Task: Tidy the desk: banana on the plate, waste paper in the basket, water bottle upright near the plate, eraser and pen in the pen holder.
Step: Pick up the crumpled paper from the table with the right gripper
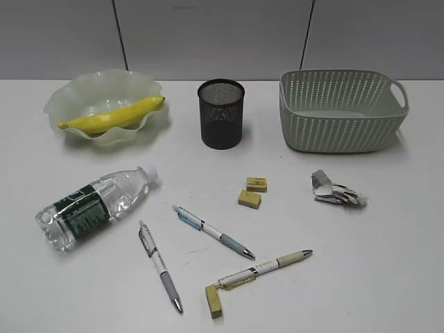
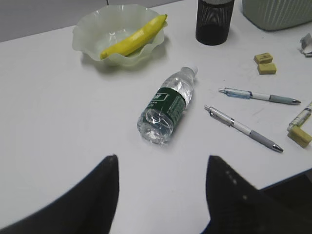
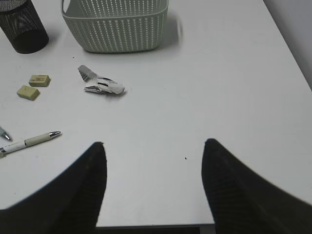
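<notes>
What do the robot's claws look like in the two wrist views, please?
Only the fingers show. The left claw has two broad, matte black fingers tapering to rounded tips. The right claw looks alike, with fine ribbed texture. No cables or markings are visible.

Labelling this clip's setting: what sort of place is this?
Probably a staged desk in a lab or office: a plain white tabletop, grey panel wall behind, and pens and a mesh pen holder laid out.

You are looking at a staged office-style desk in what reads as a lab or test room. The broad plain white tabletop [image 1: 388,263] backs onto bare grey wall panels [image 1: 208,35] with dark seams. Desk stationery sets the scene: a black wire-mesh cylindrical pen cup [image 1: 221,113], three white click pens [image 1: 212,231] and small yellowish erasers [image 1: 256,184].
</notes>
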Available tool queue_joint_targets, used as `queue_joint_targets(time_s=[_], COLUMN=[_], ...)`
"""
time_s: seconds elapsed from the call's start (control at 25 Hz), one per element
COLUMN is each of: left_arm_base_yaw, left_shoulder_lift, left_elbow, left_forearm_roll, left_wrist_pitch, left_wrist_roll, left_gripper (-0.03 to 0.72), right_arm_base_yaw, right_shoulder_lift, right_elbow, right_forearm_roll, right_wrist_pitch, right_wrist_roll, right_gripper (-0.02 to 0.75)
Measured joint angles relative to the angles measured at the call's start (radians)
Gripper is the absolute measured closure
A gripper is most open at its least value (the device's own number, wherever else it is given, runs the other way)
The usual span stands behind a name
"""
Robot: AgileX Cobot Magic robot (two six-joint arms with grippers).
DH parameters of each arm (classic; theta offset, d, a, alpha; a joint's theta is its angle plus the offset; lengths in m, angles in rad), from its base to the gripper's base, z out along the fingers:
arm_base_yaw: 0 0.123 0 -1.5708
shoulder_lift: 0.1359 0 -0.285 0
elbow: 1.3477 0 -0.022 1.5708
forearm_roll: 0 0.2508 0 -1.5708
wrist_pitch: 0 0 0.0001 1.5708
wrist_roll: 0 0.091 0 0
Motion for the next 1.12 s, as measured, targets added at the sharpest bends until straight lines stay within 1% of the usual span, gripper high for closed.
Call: queue_joint_targets(time_s=[0.16,0.28,0.36,0.48,0.56,0.64,0.76,0.92,1.04,1.12], left_arm_base_yaw=[0.000,0.000,0.000,0.000,0.000,0.000,0.000,0.000,0.000,0.000], left_shoulder_lift=[-0.035,-0.036,-0.036,-0.036,-0.036,-0.036,-0.036,-0.036,-0.036,-0.036], left_elbow=[0.000,0.000,0.000,0.000,0.000,0.000,0.000,0.000,0.000,0.000], left_forearm_roll=[-0.001,-0.002,-0.003,-0.003,-0.003,-0.003,-0.004,-0.004,-0.005,-0.005], left_wrist_pitch=[-0.004,-0.005,-0.005,-0.005,-0.005,-0.005,-0.005,-0.005,-0.005,-0.005], left_wrist_roll=[0.000,0.000,0.000,0.000,0.000,0.000,0.000,0.000,0.000,-0.001], left_gripper=[0.259,0.259,0.260,0.260,0.261,0.270,0.286,0.299,0.300,0.301], right_arm_base_yaw=[0.000,0.000,0.000,0.000,0.000,0.000,0.028,0.109,0.168,0.200], right_shoulder_lift=[0.000,0.007,0.030,0.108,0.196,0.325,0.522,0.822,1.053,1.175], right_elbow=[-0.005,-0.024,-0.032,-0.035,-0.039,-0.051,-0.097,-0.225,-0.346,-0.424], right_forearm_roll=[0.000,0.005,0.020,0.089,0.157,0.213,0.256,0.239,0.190,0.144], right_wrist_pitch=[-0.003,-0.038,-0.098,-0.200,-0.258,-0.279,-0.302,-0.311,-0.296,-0.273], right_wrist_roll=[-0.001,-0.025,-0.050,-0.131,-0.215,-0.299,-0.380,-0.439,-0.452,-0.453], right_gripper=[0.248,0.248,0.248,0.248,0.248,0.248,0.248,0.248,0.248,0.234])
